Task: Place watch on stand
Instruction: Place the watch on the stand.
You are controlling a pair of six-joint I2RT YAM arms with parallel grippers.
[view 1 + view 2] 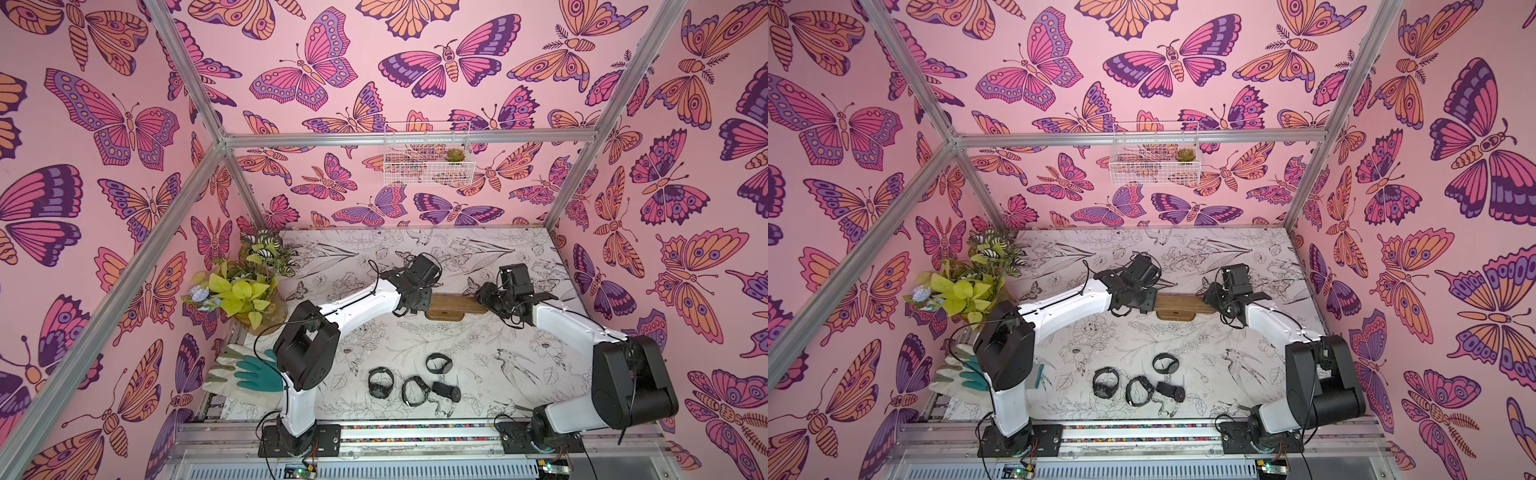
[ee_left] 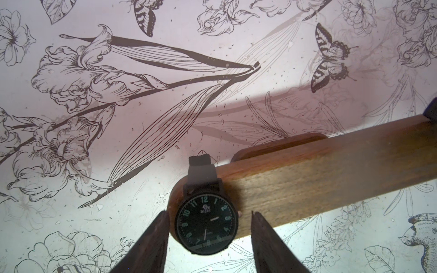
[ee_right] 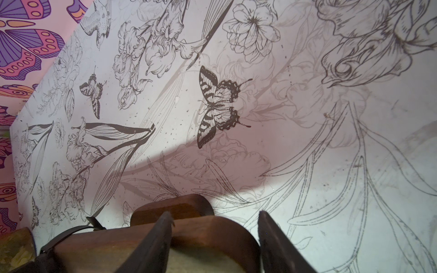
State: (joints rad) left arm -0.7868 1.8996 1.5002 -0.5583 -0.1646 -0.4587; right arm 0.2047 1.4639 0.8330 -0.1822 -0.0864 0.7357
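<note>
The watch (image 2: pixel 206 221) sat at one rounded end of the stand (image 2: pixel 307 179), its strap around the wooden bar and its dark face toward the wrist camera (the numerals looked greenish). The left claw (image 2: pixel 210 214) was spread, one finger on each side of the face with a small gap, pinching nothing. At the other end, the right claw (image 3: pixel 214 212) was spread too, one finger over the bar. The stand stood on the counter (image 1: pixel 415 332).

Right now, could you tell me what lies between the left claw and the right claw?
The wooden bar of the stand spans from the left claw to the right claw, as both top views show.
</note>
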